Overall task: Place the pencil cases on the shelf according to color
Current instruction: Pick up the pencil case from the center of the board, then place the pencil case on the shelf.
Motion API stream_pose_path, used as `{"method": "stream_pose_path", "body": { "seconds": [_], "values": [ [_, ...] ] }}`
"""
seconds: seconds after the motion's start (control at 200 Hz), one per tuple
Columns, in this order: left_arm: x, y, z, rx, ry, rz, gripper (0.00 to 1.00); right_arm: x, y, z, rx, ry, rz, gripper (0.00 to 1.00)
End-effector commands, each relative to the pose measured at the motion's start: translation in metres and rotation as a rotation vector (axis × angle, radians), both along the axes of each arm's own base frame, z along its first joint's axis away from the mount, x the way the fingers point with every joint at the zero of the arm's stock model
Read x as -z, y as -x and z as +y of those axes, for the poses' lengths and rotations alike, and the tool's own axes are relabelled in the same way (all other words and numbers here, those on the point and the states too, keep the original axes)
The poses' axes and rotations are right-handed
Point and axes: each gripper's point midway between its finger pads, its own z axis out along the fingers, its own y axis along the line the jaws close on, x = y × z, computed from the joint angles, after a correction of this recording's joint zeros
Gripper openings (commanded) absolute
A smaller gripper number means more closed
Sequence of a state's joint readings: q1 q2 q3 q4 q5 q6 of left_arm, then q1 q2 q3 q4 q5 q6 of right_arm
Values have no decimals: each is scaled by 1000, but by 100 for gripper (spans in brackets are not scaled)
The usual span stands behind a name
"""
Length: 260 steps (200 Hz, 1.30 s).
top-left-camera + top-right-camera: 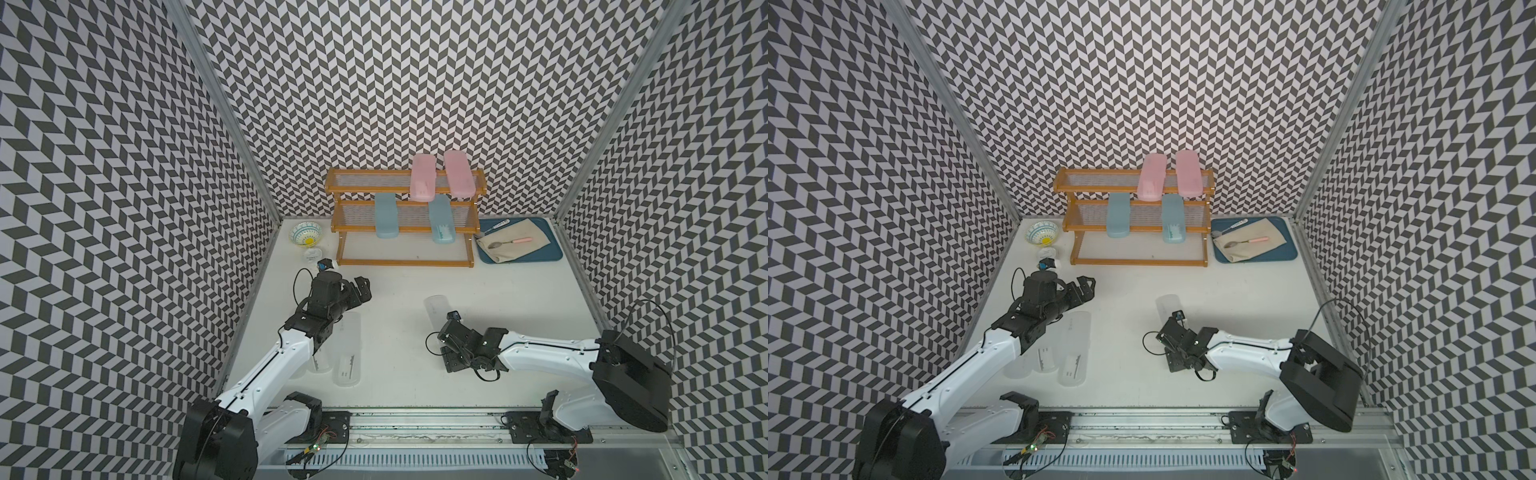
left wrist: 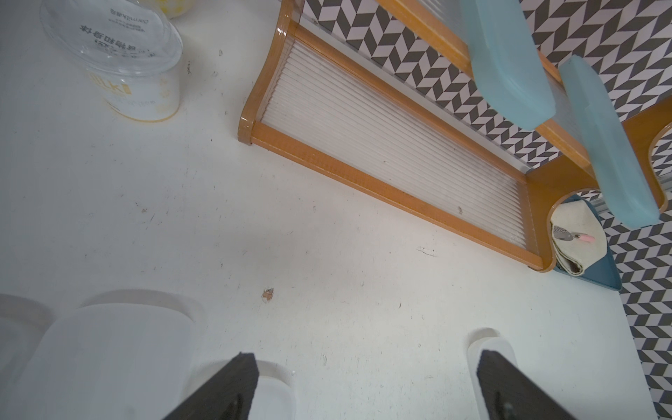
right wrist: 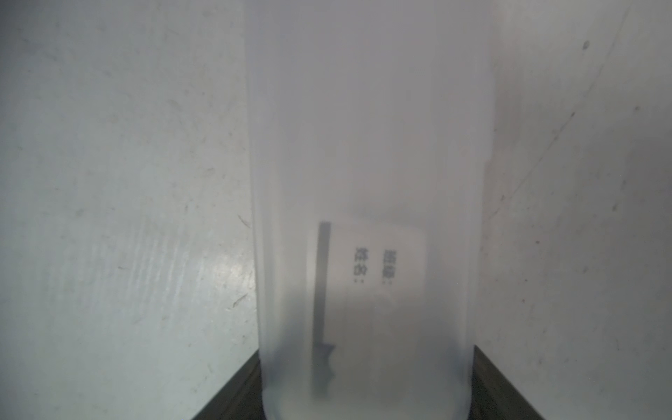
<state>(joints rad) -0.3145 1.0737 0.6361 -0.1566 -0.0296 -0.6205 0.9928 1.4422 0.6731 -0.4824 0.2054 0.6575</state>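
Left claw (image 2: 363,363): open wide, over counter (image 2: 327,254).
Right claw (image 3: 365,363): closed on clear case (image 3: 363,145) lying on counter.
Shelf (image 1: 405,262): pink cases (image 1: 423,178) top tier, teal cases (image 1: 385,216) middle.
Loose cases (image 1: 348,353): beside left arm.

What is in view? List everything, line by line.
shelf: one, orange-brown frame, back of the table
pink cases: two, pink, shelf's top tier
blue cases: two, teal-blue, shelf's middle tier
clear cases: three, frosted, table by the left arm
clear case: one, frosted, between the right arm's jaws
bowl: one, blue and yellow pattern, left of the shelf
tub: one, white, clear lid, beside the bowl
tray: one, blue, right of the shelf
cloth: one, beige, on the tray
spoon: one, pink handle, on the cloth
utensil: one, white handle, tray's back
left arm: one, white and black, jaws open
right arm: one, white and black, jaws against that case's sides
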Motion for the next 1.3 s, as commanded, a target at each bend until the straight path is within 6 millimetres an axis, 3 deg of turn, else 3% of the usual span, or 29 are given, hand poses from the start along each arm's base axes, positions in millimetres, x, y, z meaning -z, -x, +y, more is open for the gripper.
{"method": "stream_pose_path", "body": {
  "seconds": [0.0, 0.195, 0.371, 0.566, 0.871, 1.152, 1.297],
  "values": [
    [-12, -3, -7, 33, -3, -31, 99, -3, 1, -6, 48, -21, -22, 64],
    [-38, -3, -31, 101, -38, -107, 99, -43, -17, -9, 119, -78, -151, 59],
    [-40, -6, -36, 111, -34, -108, 99, -78, -41, -1, 137, -135, -242, 58],
    [-40, -5, -39, 127, -33, -113, 99, -96, -79, 19, 118, -206, -289, 58],
    [-37, -7, -38, 140, -73, -110, 99, -78, -145, 44, 109, -212, -297, 57],
    [-27, -6, -41, 166, -83, -79, 99, -66, -211, 45, 202, -220, -378, 56],
    [-24, -4, -39, 146, -61, -74, 99, -52, -233, 37, 226, -187, -368, 56]
  ]
}}
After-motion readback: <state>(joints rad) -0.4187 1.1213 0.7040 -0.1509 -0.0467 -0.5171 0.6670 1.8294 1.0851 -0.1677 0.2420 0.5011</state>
